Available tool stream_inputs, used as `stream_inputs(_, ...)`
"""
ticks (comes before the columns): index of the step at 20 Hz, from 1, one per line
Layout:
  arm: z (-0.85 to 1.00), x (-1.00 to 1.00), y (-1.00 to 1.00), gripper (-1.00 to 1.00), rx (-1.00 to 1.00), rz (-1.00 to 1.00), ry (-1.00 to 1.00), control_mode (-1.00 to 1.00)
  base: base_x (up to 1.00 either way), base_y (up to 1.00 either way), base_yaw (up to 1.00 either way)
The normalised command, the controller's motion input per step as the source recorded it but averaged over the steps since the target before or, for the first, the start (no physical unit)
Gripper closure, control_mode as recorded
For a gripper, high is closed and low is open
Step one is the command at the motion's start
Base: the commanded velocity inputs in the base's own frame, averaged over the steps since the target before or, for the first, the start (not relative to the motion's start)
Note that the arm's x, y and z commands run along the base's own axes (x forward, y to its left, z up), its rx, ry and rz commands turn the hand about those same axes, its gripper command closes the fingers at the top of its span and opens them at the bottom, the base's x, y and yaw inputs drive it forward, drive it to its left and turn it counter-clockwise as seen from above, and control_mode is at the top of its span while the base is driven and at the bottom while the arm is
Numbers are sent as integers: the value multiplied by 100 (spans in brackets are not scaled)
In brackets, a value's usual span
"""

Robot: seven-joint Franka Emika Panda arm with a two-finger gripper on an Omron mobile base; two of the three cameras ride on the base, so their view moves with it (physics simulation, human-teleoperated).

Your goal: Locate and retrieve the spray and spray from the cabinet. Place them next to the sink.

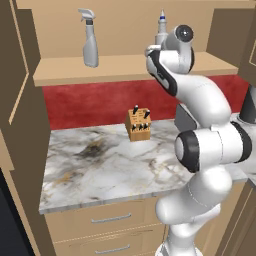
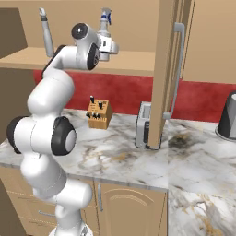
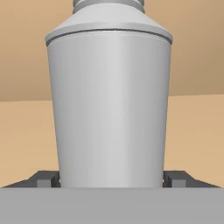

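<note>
The nozzle spray (image 3: 109, 100) stands upright on the cabinet (image 1: 125, 67) shelf, right part, between the gripper (image 3: 111, 178) fingertips (image 3: 46, 178), one at each side of its base; whether they press it I cannot tell. The trigger spray (image 1: 89, 37) stands upright well to its left on the same shelf. Below, a knife block (image 1: 138, 124) sits on the counter (image 1: 100, 165)

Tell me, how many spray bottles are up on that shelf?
2: the trigger bottle stands alone at the shelf's left; the blue-tipped bottle is right of it, at the gripper.
</note>
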Motion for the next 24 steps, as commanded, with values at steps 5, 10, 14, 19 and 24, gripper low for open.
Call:
stream_inputs(5, 0, -41, 8, 100, 0, 0, 0, -100, 0, 0, 0)
stream_inputs(10, 0, -57, 0, 100, 0, 0, 0, -100, 0, 0, 0)
stream_inputs(14, 5, -66, 0, 100, 0, 0, 0, -100, 0, 0, 0)
stream_inputs(19, 12, -75, 0, 100, 0, 0, 0, -100, 0, 0, 0)
stream_inputs(24, 7, -88, 0, 100, 0, 0, -8, -100, 0, 0, 0)
